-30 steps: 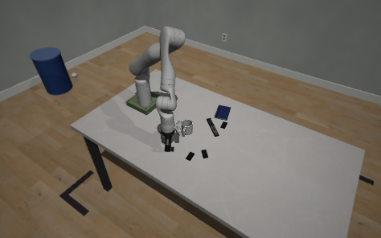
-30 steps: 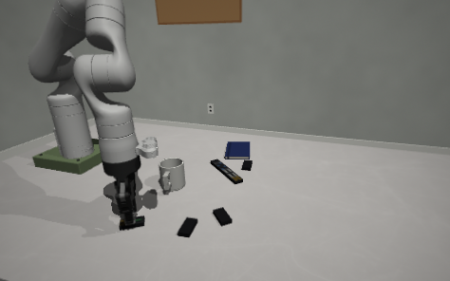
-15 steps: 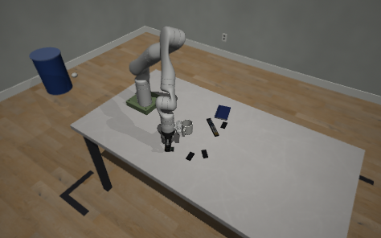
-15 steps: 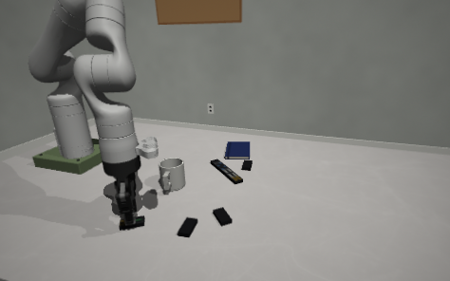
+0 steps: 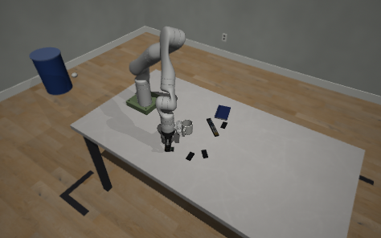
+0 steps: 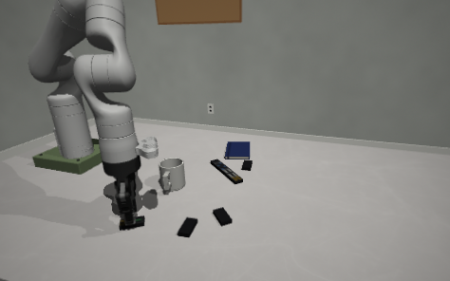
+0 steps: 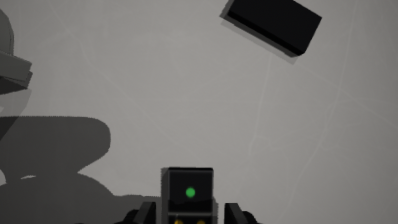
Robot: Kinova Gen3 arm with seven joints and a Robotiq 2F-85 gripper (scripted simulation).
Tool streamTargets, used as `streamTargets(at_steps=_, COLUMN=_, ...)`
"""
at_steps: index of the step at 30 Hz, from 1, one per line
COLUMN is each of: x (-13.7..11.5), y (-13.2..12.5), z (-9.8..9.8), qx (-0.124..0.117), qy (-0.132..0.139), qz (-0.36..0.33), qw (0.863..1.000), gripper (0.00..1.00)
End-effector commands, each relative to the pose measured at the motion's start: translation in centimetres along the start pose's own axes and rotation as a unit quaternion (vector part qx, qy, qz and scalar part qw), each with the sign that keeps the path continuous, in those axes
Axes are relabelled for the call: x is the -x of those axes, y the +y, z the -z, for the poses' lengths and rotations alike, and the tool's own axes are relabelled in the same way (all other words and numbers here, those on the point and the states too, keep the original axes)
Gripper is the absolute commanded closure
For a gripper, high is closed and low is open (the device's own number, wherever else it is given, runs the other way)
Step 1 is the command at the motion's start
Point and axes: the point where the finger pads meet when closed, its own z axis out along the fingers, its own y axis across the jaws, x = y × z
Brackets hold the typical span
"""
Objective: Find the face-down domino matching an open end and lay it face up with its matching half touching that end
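Observation:
My gripper (image 5: 168,147) (image 6: 127,219) (image 7: 190,212) points down, partly open, its fingers on either side of a face-up domino (image 5: 172,149) (image 6: 139,222) (image 7: 190,179). Narrow gaps show between domino and fingers in the wrist view. One green pip shows on its far half; orange pips on the other half are cut off by the frame. Two face-down dominoes lie nearby: one (image 5: 190,156) (image 6: 187,227) and another (image 5: 204,153) (image 6: 222,216). A third dark domino (image 5: 223,125) (image 6: 247,165) lies beside the line (image 5: 212,127) (image 6: 226,171), whose pips are too small to read.
A grey mug (image 5: 187,127) (image 6: 172,174) stands between the gripper and the line. A pale, knobbly object is behind it. A blue book (image 5: 223,112) (image 6: 237,150) lies beyond the line. A black domino back (image 7: 275,22) shows at the wrist view's top.

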Motion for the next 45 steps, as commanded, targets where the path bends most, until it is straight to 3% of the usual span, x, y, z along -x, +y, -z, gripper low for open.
streamTargets(at_steps=1, x=0.0, y=0.0, z=0.1, qx=0.001, qy=0.001, qz=0.0, qw=1.0, gripper=0.51)
streamTargets(at_steps=21, x=0.0, y=0.1, z=0.0, qx=0.001, qy=0.001, qz=0.0, qw=1.0, gripper=0.51)
streamTargets(at_steps=45, x=0.0, y=0.1, z=-1.7, qx=0.001, qy=0.001, qz=0.0, qw=1.0, gripper=0.51)
